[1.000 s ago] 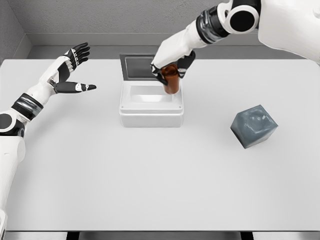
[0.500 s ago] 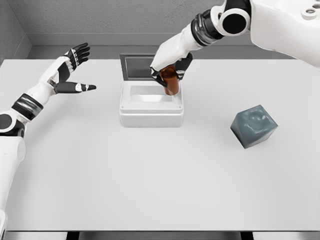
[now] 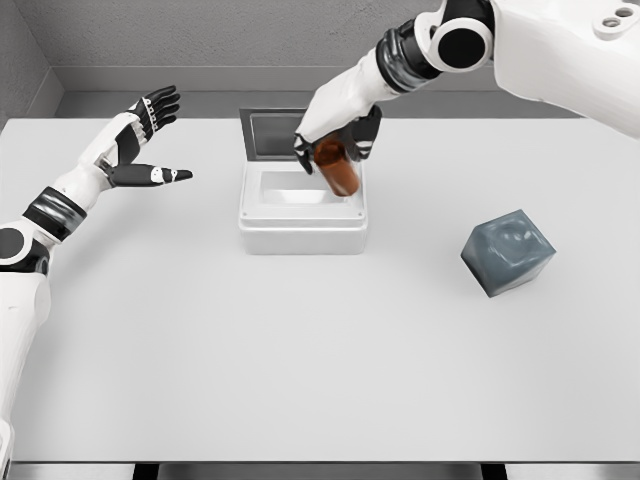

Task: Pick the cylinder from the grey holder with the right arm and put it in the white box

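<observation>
My right hand [image 3: 335, 140] is opening and letting go of a brown cylinder [image 3: 339, 170], tilted over the right part of the white box [image 3: 302, 228]. The cylinder's lower end hangs just above the box's open cavity, near its right wall. The box's dark lid [image 3: 275, 132] stands open behind it. The grey holder [image 3: 508, 252], a cube tipped on the table, lies apart at the right with nothing in it. My left hand [image 3: 148, 140] floats open at the far left, away from everything.
A white table [image 3: 300, 370] carries the box and holder, with a grey wall behind. My right arm [image 3: 520, 50] comes in from the top right corner.
The right hand has shifted slightly left and the cylinder has tilted, its lower end swinging rightward over the box. The left arm has not moved.
</observation>
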### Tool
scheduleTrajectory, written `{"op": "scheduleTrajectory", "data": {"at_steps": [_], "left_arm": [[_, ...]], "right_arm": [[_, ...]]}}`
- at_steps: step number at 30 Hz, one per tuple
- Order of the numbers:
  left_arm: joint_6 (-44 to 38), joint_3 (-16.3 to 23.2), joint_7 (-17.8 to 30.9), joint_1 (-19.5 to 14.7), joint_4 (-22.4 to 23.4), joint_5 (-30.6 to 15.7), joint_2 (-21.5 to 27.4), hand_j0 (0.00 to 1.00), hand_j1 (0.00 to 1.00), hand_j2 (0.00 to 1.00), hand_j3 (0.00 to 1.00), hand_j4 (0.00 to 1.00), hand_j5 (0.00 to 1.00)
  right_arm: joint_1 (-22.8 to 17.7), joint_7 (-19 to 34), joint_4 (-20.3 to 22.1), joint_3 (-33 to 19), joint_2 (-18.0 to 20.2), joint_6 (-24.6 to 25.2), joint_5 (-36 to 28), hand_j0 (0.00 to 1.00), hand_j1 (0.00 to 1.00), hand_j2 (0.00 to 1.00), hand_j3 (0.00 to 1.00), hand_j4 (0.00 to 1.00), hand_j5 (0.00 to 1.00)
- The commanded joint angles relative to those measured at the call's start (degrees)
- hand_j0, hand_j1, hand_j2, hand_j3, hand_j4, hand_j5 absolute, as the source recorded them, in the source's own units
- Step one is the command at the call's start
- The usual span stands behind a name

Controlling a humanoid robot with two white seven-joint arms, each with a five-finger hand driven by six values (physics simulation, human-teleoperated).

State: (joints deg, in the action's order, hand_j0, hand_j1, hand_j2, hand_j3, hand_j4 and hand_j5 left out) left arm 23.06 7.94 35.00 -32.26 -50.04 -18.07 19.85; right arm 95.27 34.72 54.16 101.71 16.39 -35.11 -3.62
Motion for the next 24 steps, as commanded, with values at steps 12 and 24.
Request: {"op": "scheduleTrajectory", "data": {"at_steps": [12,24], "left_arm": [[-0.03,-0.12,0.00,-0.18,-0.06,-0.65,-0.25,1.00,1.00,1.00,1.00,1.00,1.00],[-0.21,0.67,0.00,-4.57,6.27,-0.21,-7.98,1.00,1.00,1.00,1.00,1.00,1.00]], "right_arm": [[-1.40,-2.46,25.03,-10.30,21.40,0.11,-2.18,1.00,1.00,1.00,1.00,1.00,1.00],[-15.38,-2.64,22.22,-20.76,39.86,0.11,-13.52,1.00,1.00,1.00,1.00,1.00,1.00]]}}
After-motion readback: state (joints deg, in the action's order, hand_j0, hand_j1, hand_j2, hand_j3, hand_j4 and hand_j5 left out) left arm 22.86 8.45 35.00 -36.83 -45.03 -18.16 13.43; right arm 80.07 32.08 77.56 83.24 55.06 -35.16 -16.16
